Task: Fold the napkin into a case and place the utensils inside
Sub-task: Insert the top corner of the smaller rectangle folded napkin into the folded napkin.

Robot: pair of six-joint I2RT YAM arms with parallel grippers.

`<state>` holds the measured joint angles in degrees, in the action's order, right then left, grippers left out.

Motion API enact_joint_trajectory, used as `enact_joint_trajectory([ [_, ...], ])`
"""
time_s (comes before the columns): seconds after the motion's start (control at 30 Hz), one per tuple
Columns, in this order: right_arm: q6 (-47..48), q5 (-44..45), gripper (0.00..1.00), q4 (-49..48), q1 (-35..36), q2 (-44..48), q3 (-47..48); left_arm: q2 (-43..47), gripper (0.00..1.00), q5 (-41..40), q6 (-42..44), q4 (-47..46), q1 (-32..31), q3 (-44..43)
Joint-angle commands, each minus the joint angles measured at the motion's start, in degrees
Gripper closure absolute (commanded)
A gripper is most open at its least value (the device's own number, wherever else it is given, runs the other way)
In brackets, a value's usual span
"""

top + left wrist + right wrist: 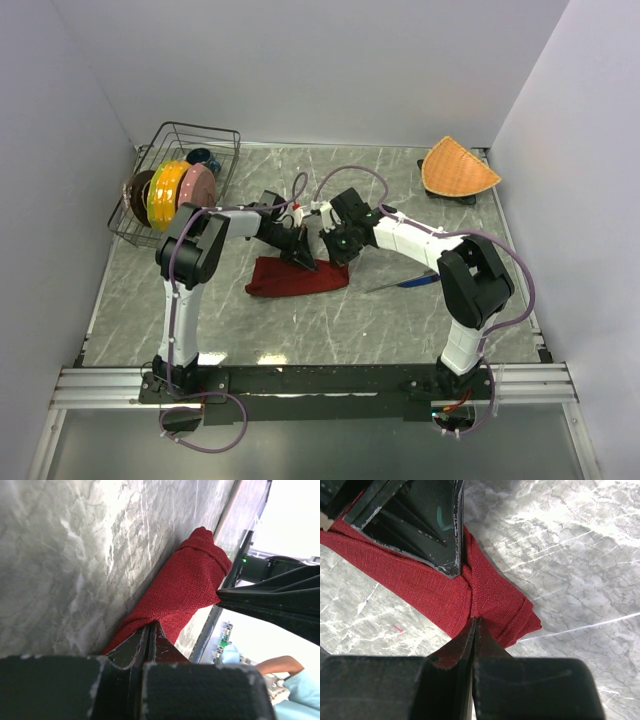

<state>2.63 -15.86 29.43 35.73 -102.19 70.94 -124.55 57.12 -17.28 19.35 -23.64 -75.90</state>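
Observation:
The dark red napkin (296,277) lies bunched in a folded band on the marble table, in front of both grippers. My left gripper (303,258) is shut on its far edge; in the left wrist view the closed tips (150,628) pinch the cloth (185,587). My right gripper (335,255) is shut on the napkin's right end; in the right wrist view the closed tips (475,621) bite into the cloth (420,587) beside its layered corner. The blue-purple knife (408,282) lies on the table right of the napkin. I cannot make out the fork for certain.
A wire rack (215,135) with several coloured plates stands at the back left. The orange fan-shaped mat (458,168) sits at the back right. White walls close in on both sides. The two arms nearly touch above the napkin.

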Motion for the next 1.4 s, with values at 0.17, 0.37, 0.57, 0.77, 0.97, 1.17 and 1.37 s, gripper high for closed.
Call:
enact_joint_trajectory([
  [0.17,-0.35,-0.22,1.00,-1.22,0.22,1.12,1.93,-0.26,0.99,-1.93,1.11,1.56,1.05,-0.83],
  [0.37,-0.70,-0.23,1.00,-2.09,1.10,0.24,-0.88,3.96,0.99,1.75,-5.12,-1.60,0.00,-3.46],
  [0.57,-0.26,0.56,1.00,-2.71,1.10,-0.99,-0.28,4.32,0.99,3.17,-7.42,-3.97,-1.06,-4.52],
  [0.77,0.44,2.05,1.00,-2.27,0.93,-0.64,1.31,0.37,0.99,0.27,-4.88,-3.98,-0.88,-3.82],
  [0.97,0.71,5.30,1.00,-1.48,-0.65,0.33,3.50,-4.91,0.99,-2.54,-2.50,-2.31,1.40,-2.68],
  [1.17,1.32,5.40,0.83,1.33,-0.92,0.41,5.09,-5.35,0.99,-2.72,-1.09,-0.81,1.84,-3.20],
  [1.37,0.79,7.86,0.65,0.10,1.10,1.56,3.42,-5.79,0.99,-2.54,-0.56,-0.37,1.84,-3.82],
])
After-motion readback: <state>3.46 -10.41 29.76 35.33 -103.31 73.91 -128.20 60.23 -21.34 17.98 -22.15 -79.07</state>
